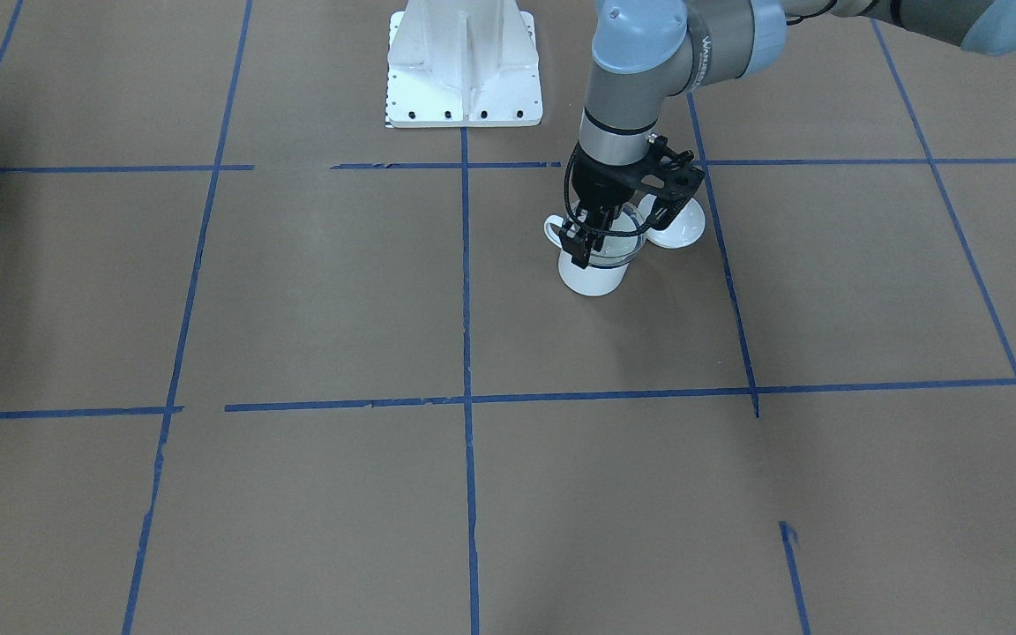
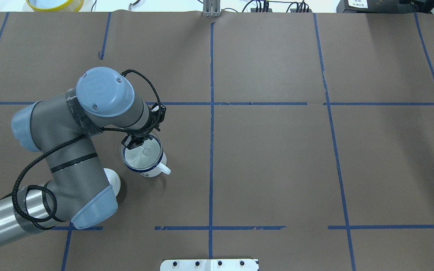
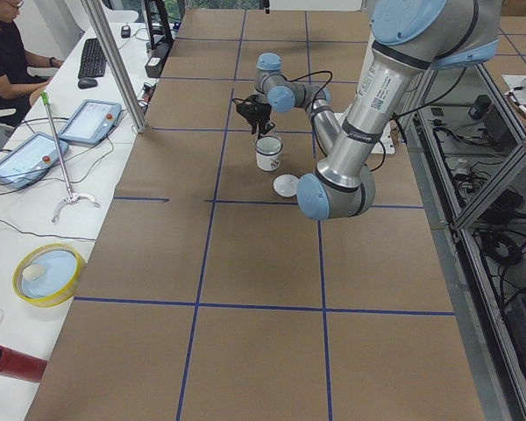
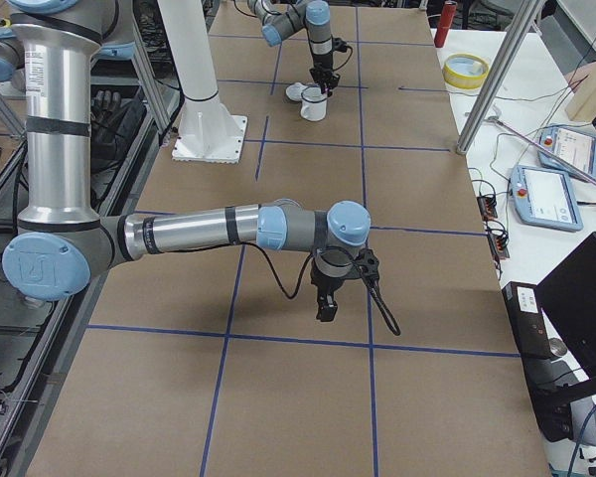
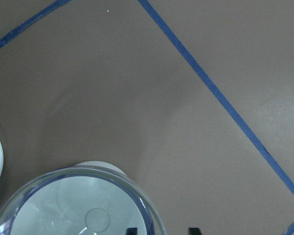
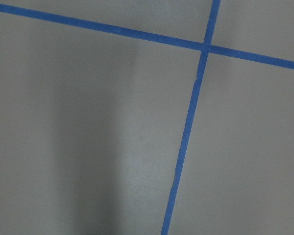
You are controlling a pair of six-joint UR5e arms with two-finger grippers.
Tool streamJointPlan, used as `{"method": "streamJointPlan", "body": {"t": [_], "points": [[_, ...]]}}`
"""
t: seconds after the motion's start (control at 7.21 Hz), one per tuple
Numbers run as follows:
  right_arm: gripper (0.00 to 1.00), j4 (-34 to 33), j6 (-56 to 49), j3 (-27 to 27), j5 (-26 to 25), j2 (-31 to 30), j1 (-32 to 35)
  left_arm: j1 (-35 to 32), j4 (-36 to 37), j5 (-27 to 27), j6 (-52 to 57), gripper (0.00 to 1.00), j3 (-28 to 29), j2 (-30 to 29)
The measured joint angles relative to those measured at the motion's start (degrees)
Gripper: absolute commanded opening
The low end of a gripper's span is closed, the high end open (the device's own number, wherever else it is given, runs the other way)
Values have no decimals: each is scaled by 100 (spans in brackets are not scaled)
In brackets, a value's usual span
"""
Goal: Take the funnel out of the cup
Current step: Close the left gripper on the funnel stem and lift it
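Observation:
The white cup (image 2: 153, 173) with a dark blue rim stands upright on the brown table, its handle toward the robot's right. The clear funnel (image 2: 143, 154) sits in its mouth. My left gripper (image 2: 138, 142) points down over the far side of the cup. In the left wrist view its two fingertips (image 5: 132, 230) stand apart on either side of the funnel's rim (image 5: 154, 218), closing. The front view shows the gripper (image 1: 583, 247) low at the funnel (image 1: 621, 251) in the cup (image 1: 592, 280). My right gripper (image 4: 325, 308) hangs over bare table far away; I cannot tell its state.
A white domed lid (image 2: 112, 180) lies on the table just beside the cup, partly under my left arm; it also shows in the front view (image 1: 680, 225). The robot's white base (image 1: 464, 79) stands at the near edge. A yellow bowl (image 2: 55, 3) sits beyond the far edge.

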Motion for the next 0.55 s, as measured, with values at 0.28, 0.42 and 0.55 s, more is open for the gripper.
{"method": "streamJointPlan", "body": {"t": [0.28, 0.42, 0.55], "points": [[100, 0, -1, 0, 0, 0, 0, -1, 37, -1, 5, 0, -22, 4], [100, 0, 1, 0, 0, 0, 0, -7, 193, 1, 22, 0, -97, -20], [100, 0, 1, 0, 0, 0, 0, -20, 564, 5, 55, 0, -287, -104]]}}
